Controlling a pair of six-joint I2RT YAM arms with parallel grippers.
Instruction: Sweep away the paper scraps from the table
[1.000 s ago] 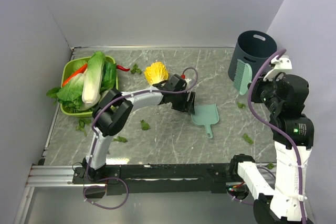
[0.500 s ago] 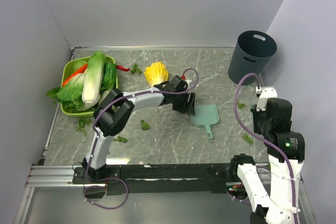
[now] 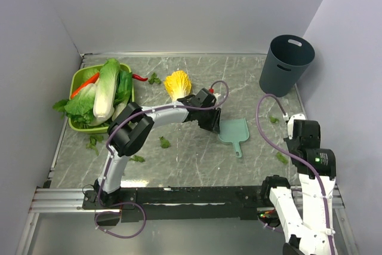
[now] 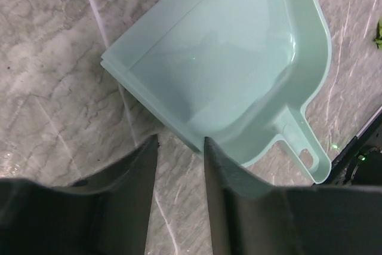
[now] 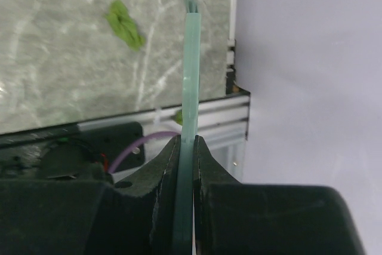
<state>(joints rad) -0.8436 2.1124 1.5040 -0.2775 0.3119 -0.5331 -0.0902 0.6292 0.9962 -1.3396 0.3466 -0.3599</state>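
1. Pinching thin teal tool (image 5: 191, 58) flat in right gripper (image 5: 186, 140); risks twisting it when sweeping.
2. Leaves scraps (image 3: 281, 157) scattered over table (image 3: 191, 165), some near right edge; risks flicking them off.
3. Straddling pan (image 4: 227, 64) wall with left gripper (image 4: 181, 140), jaws part-spread; risks skidding pan on closing.

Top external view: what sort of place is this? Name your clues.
Probably a robot test cell staged as a kitchen clean-up: plain walls box in a marble-patterned table, where a basket of cabbages, a teal dustpan and a grey bin sit.
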